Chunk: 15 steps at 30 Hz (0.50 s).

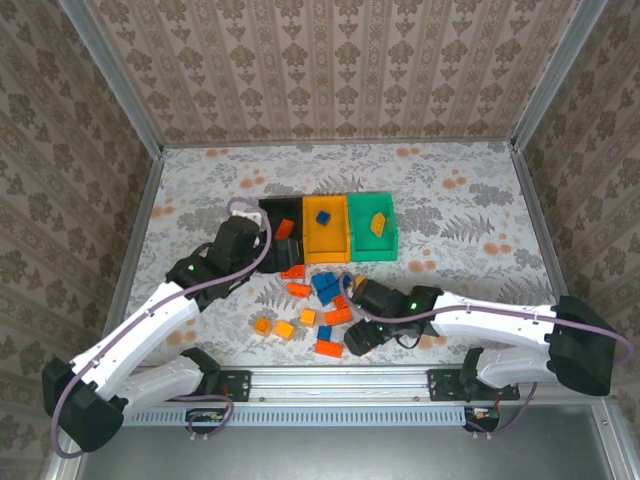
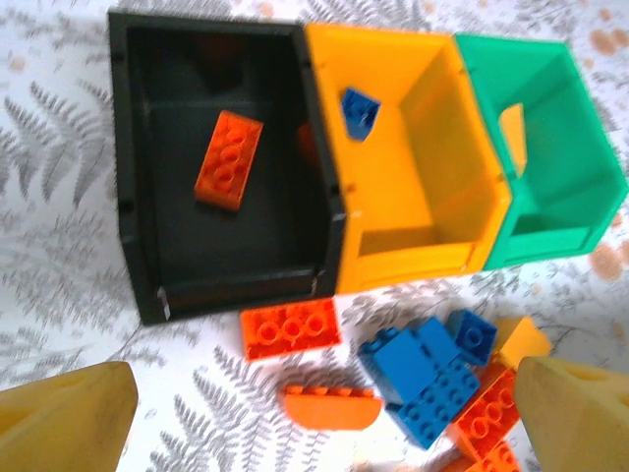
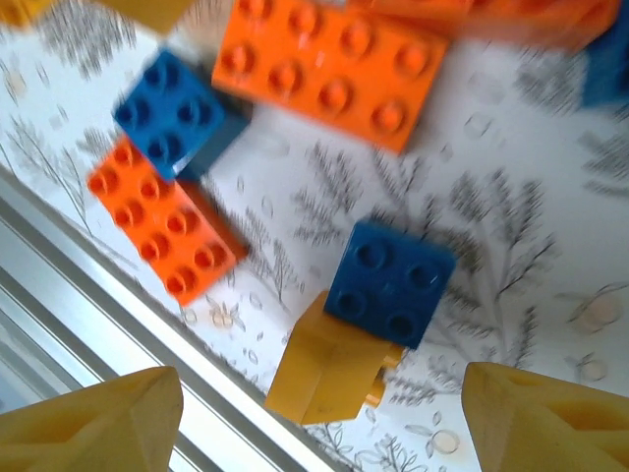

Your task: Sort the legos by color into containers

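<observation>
We hold the right gripper [image 3: 319, 383], jaws spread and empty, just short of the small square blue plastic brick [image 3: 391, 282], the left gripper [image 2: 324, 379], also spread, farther from it.

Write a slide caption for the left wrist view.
Open left fingers facing a black bin holding a red-orange brick and an orange-yellow bin holding a blue brick; loose bricks alongside.
</observation>
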Available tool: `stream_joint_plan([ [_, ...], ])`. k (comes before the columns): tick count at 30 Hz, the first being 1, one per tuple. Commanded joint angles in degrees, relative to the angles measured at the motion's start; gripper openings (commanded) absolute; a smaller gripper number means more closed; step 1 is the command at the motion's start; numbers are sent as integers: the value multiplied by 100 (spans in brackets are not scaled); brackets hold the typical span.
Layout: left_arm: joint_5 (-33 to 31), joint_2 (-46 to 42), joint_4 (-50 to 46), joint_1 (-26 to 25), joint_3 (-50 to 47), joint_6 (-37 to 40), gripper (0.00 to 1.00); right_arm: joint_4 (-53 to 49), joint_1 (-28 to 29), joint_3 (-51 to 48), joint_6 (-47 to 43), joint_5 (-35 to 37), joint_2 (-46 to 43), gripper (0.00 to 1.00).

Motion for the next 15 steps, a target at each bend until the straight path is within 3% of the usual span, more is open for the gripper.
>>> stream_joint_plan([
  [1, -197, -223, -124, -36, -154, -296, 100, -107, 238, -90, 243, 264, 300, 76],
  [8, -282, -227, -211, -31, -227, -304, 100, -21, 429, -28, 554, 780, 720, 66],
  [15, -240, -212, -143, -26, -304, -304, 100, -270, 320, -165, 715, 1164, 632, 39],
])
